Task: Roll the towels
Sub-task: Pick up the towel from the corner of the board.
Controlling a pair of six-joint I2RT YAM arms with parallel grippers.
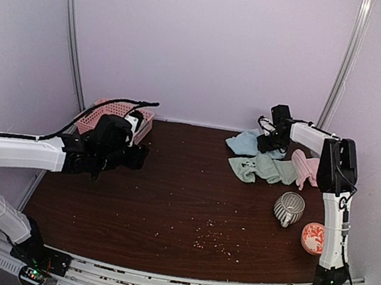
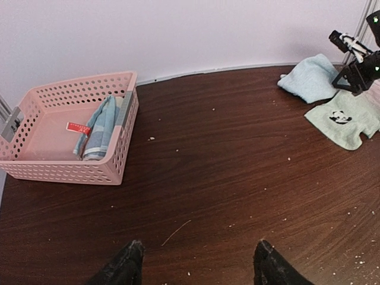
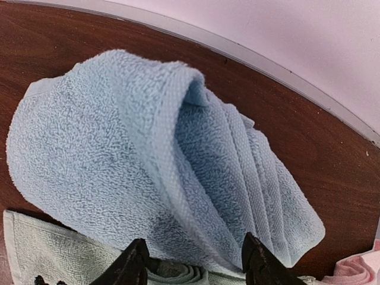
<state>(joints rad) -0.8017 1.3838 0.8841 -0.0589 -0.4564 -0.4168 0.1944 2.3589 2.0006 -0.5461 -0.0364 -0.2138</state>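
At the tabletop's (image 1: 167, 203) far right corner, a loosely folded light blue terry towel (image 3: 119, 154) overlaps a sage green towel with a small dark mark (image 2: 344, 122). A pink towel (image 1: 305, 167) lies just beside them. The right gripper (image 3: 193, 261) stands with fingers spread astride the blue towel's near edge. The left gripper (image 2: 199, 264) hovers spread and empty near a pink perforated plastic basket (image 2: 71, 169) at the far left corner. A rolled blue towel (image 2: 95, 127) lies in the basket.
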